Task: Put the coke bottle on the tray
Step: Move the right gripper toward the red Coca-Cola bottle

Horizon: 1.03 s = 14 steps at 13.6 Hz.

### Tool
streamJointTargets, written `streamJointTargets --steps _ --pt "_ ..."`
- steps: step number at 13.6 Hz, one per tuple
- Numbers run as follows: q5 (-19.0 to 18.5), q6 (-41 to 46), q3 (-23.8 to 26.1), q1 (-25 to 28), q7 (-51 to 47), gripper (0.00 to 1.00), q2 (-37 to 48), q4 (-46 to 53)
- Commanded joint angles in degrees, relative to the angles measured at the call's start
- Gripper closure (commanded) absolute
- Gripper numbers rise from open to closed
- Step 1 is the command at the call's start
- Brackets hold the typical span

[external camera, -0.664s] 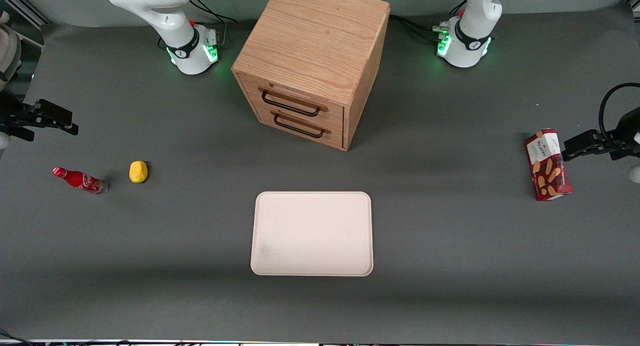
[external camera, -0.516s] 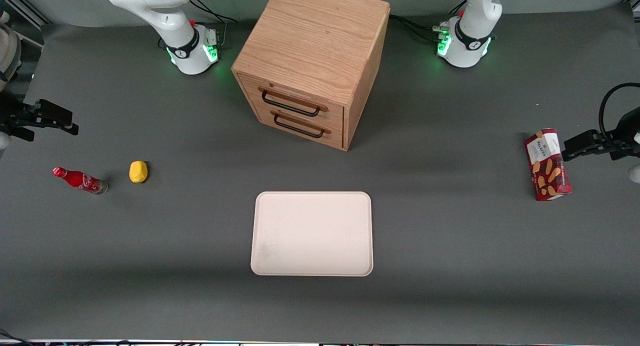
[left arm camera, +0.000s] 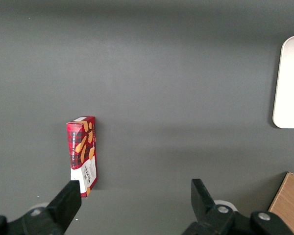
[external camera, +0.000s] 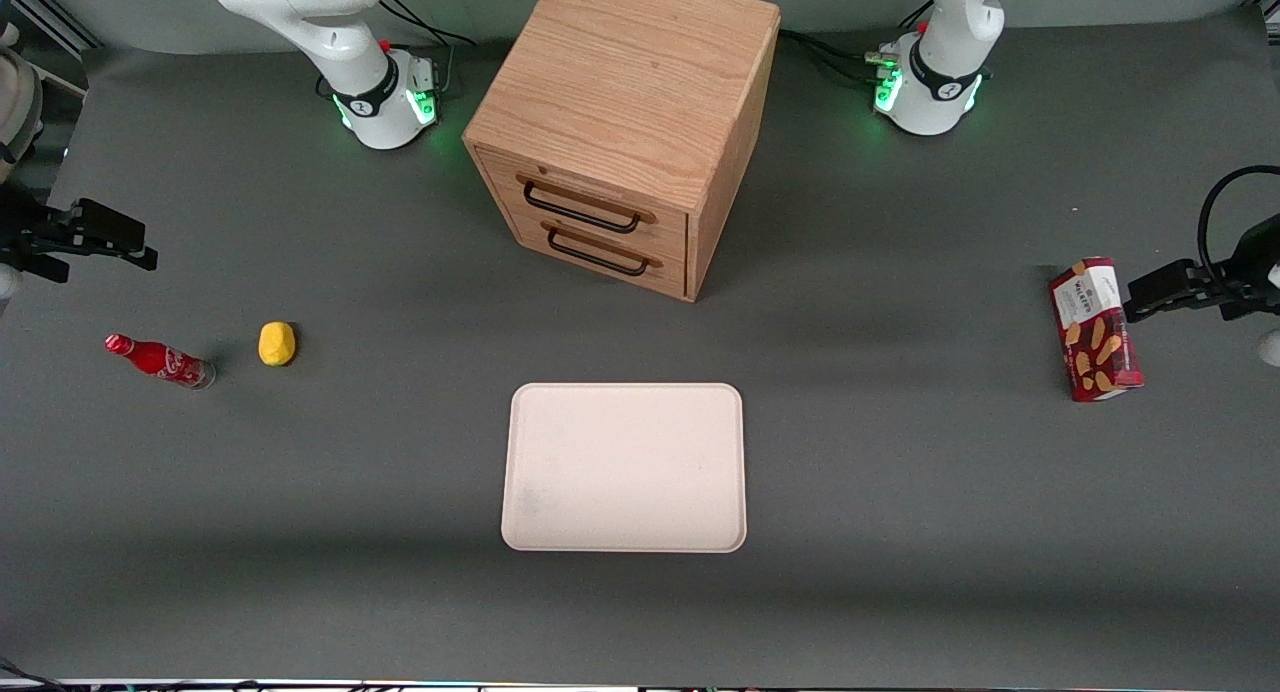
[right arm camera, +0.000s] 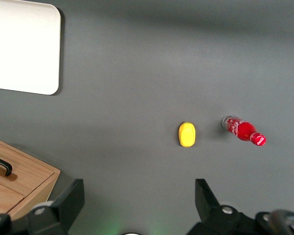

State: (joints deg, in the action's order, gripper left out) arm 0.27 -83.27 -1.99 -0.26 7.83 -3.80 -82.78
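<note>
Claw (external camera: pixel 110 244) spread wide and empty, hanging over the surface (external camera: pixel 900 492) at the working arm's end, with coke bottle (external camera: pixel 160 361) nearer the front camera, beside lemon (external camera: pixel 277 343), well apart from tray (external camera: pixel 625 467).

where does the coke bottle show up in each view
Front view: the coke bottle lies on the table toward the working arm's end, beside the lemon; the gripper hangs open, farther from the camera.
Right wrist view: the bottle is beside the lemon, apart from it.
Left wrist view: not in it.
Shared landmark: the tray, also at and.
</note>
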Motion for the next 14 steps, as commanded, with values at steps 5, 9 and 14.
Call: streamJointTargets --steps 5,9,14 --pt "-1.85 -0.05 -0.47 -0.61 -0.53 0.0 1.16 -0.8" --pt "-1.86 -0.05 -0.47 -6.4 5.25 0.0 1.17 -0.98" --pt "-1.77 -1.98 -0.3 -15.54 17.11 0.0 0.2 -0.98"
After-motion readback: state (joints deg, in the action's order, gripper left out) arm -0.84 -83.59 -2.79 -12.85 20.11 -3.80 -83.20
